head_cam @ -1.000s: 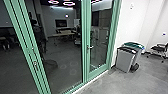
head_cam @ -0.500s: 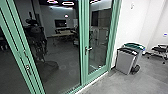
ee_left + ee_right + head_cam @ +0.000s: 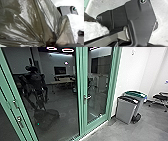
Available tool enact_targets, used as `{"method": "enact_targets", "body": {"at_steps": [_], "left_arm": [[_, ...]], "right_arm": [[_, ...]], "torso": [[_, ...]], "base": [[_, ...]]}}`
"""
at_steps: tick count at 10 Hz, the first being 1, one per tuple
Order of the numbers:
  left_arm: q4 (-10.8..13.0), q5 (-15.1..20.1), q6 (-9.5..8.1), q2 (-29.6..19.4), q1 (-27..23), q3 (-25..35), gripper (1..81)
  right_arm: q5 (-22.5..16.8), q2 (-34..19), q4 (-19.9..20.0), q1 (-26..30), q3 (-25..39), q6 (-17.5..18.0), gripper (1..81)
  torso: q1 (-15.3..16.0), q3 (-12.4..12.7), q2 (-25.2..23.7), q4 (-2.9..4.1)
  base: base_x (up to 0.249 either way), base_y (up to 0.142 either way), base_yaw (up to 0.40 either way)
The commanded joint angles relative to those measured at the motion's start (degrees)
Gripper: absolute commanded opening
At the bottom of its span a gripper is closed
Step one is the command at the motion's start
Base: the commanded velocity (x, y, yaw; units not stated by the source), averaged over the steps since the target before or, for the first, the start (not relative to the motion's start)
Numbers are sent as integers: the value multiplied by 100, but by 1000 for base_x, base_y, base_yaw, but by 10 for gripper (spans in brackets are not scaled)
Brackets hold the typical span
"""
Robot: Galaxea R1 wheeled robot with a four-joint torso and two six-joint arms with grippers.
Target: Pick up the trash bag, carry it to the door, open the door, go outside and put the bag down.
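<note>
Soft, slippery trash bag gathered at the left wrist, closed glass door ahead

Nearest is the trash bag, dark, glossy and thin-skinned, filling much of the left wrist view. Its pleats run together at the left end effector, which appears to be closed on the gathered plastic. The right end effector's state I cannot tell. Beside the dark skin lies crumpled whitish film; whether it is part of the same bag is unclear. The bag looks limp and fairly light for its bulk, though its contents are hidden. Such film would slide between smooth surfaces and could tear if pulled by one thin fold, so the best hold is the whole twisted neck, bunched thick. Close to the bag is the robot's own base plate, whose edges could snag a swinging load. Ahead, the green-framed glass door looks closed, its lever handle stiff and slim, best taken along the bar. Off to the right stand a grey bin and a green-lidded bin, with an office chair beyond. In the glass, a table shows deeper still
</note>
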Motion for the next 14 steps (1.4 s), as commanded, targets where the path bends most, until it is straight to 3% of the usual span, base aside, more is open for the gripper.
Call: {"method": "enact_targets", "body": {"at_steps": [1,14], "left_arm": [[7,332,42,-39,-317,-6,10],[15,332,42,-39,-308,-15,10]], "right_arm": [[-329,42,-60,221,25,-22,811],[-329,33,-60,230,25,-22,811]], "torso": [[0,0,0,0],[0,0,0,0]], "base": [[170,0,0],[170,0,0]]}}
